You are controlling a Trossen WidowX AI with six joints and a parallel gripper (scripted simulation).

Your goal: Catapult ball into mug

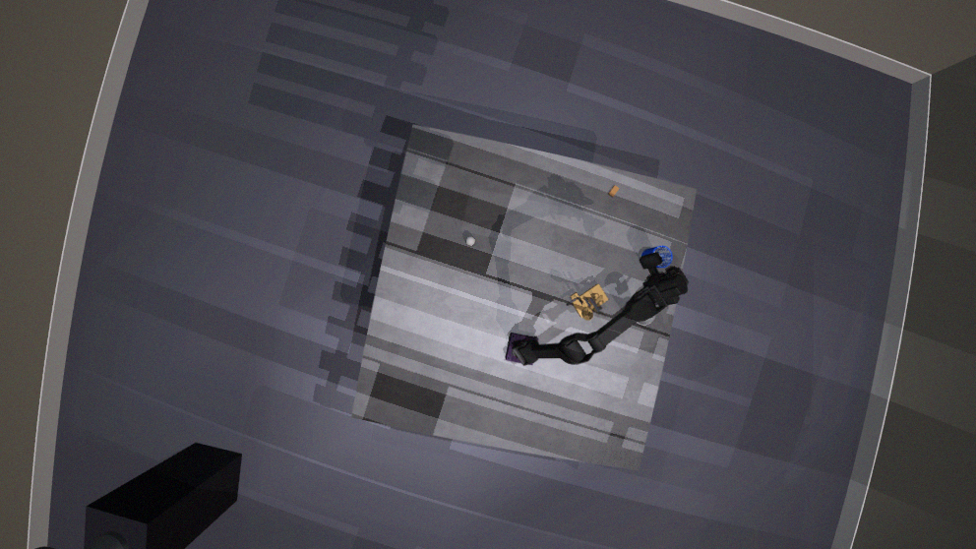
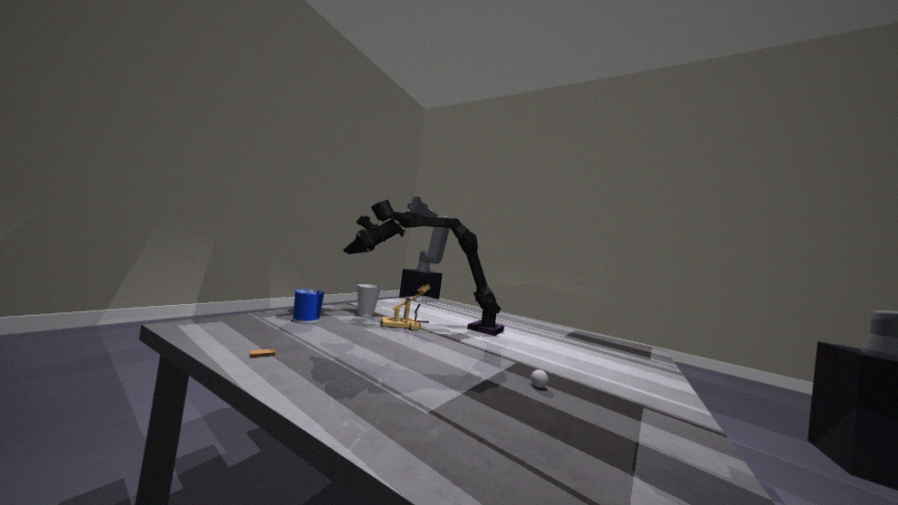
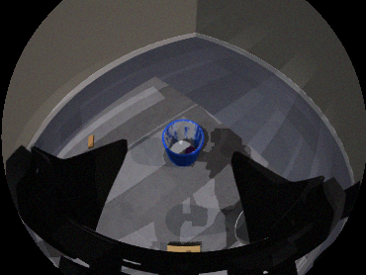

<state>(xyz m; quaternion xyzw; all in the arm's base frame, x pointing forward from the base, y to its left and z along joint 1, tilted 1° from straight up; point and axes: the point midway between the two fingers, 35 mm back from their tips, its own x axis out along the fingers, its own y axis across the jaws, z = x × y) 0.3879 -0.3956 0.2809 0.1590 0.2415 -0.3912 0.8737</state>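
My gripper [image 2: 346, 252] [image 3: 181, 150] is open and empty, high above the table, angled down toward the blue mug [image 1: 663, 250] [image 2: 307, 305] [image 3: 183, 159]. The mug stands upright. In the wrist view a pale area and a small dark purple patch show inside it; I cannot tell what they are. The yellow catapult [image 1: 599, 294] [image 2: 399, 323] [image 3: 183, 248] stands on the table with its throwing arm slanting up in the exterior view. A white ball [image 1: 469, 240] [image 2: 539, 379] lies on the table, away from the catapult and gripper.
A pale grey cup [image 2: 367, 300] stands between the mug and the catapult in the exterior view; only a thin rim shows in the wrist view. An orange block [image 1: 613, 190] [image 2: 262, 353] [image 3: 91, 141] lies near a table edge. Striped shadows cross the table [image 1: 423, 307].
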